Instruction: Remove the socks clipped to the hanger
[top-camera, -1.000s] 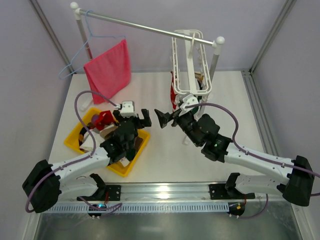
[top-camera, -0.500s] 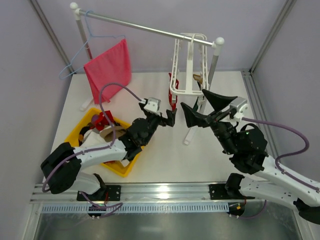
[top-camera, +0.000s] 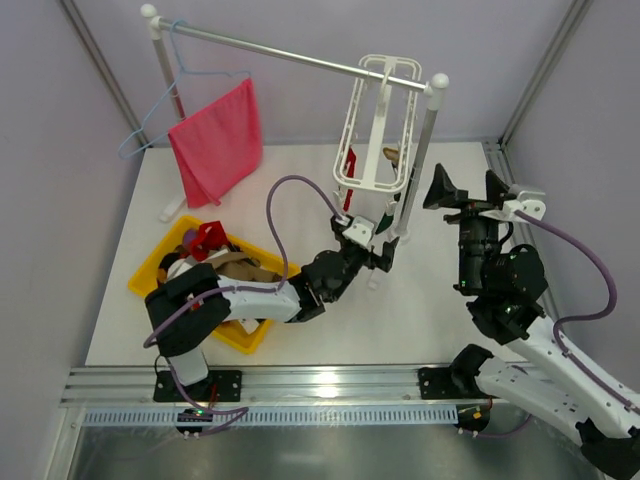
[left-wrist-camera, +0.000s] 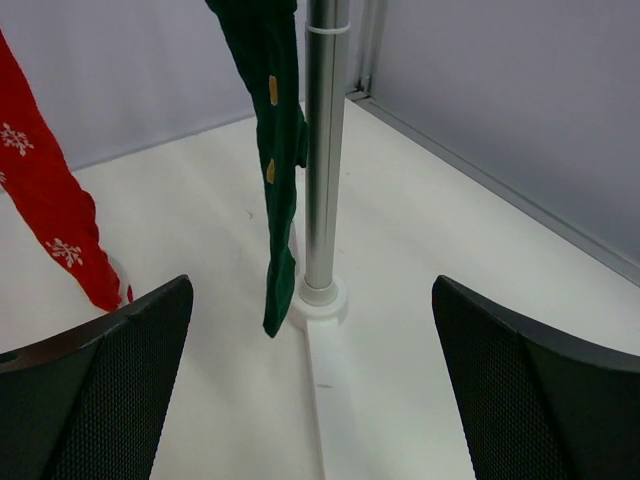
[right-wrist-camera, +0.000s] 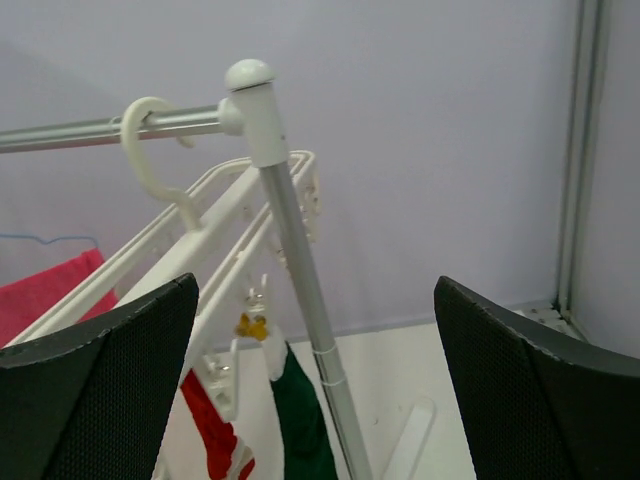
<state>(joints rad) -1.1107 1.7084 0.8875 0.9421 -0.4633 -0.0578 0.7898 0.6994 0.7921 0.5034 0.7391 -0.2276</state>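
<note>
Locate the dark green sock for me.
In the left wrist view, the dark green sock hangs just left of the rack's upright pole, its toe near the pole's foot, with the red sock further left.

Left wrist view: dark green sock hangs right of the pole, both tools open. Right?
No. The dark green sock hangs left of the pole, as the left wrist view shows. The left tool and right tool are open.
</note>
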